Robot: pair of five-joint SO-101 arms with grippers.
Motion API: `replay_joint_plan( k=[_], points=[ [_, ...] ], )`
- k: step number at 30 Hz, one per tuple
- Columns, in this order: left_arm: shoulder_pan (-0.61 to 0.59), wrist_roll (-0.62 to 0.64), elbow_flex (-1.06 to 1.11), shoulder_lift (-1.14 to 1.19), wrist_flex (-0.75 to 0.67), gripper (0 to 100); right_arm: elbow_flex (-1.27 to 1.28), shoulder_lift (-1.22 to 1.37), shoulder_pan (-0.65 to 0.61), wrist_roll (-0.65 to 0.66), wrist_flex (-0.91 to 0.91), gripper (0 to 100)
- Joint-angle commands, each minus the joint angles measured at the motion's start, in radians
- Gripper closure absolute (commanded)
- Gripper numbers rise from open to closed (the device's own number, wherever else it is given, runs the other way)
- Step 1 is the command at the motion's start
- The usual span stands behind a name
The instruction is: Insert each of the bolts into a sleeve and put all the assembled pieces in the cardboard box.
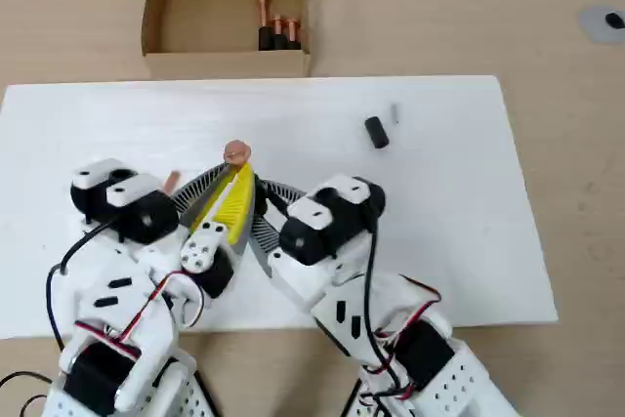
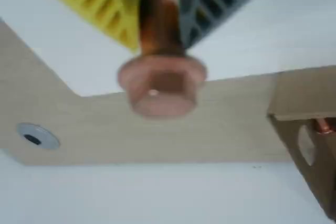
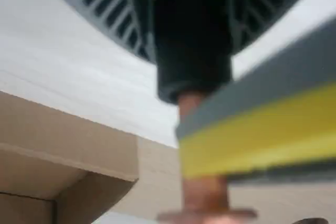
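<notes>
My left gripper (image 1: 234, 181), with its yellow finger, is shut on a copper bolt (image 1: 236, 153) whose hex head points toward the cardboard box (image 1: 156, 21). In the left wrist view the bolt (image 2: 160, 77) sits between the yellow and grey fingers of that gripper (image 2: 157, 3). My right gripper (image 3: 193, 9) is shut on a black sleeve (image 3: 193, 45). The bolt's shaft (image 3: 202, 192) comes out of the sleeve's end. Both grippers meet above the middle of the white board (image 1: 439, 192). Three assembled pieces (image 1: 278, 31) stand in the box.
A loose black sleeve (image 1: 376, 132) lies on the board to the right, with a small pale pin (image 1: 395, 112) beside it. Something orange (image 1: 172, 181) peeks out by the left arm. A grey disc (image 1: 604, 21) is set in the wooden table at far right.
</notes>
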Motion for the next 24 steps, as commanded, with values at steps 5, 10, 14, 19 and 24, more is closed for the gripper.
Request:
replay_joint_plan(
  k=[5,10,14,19,24],
  points=[
    [0.003,-0.012,-0.052,-0.008,0.021,99,-0.087,-0.008,0.064,-0.025,-0.005,98.9],
    [0.002,-0.012,-0.058,-0.008,0.021,99,-0.091,-0.008,0.064,-0.025,0.023,98.9],
    [0.000,-0.015,-0.081,-0.007,0.023,99,-0.105,-0.008,0.064,-0.025,0.028,98.9],
    [0.002,-0.054,-0.086,-0.007,0.025,96,-0.116,-0.008,0.064,-0.020,0.028,98.9],
    [0.009,0.017,-0.124,-0.004,0.107,86,-0.131,0.027,0.064,-0.018,0.028,98.9]
  ],
)
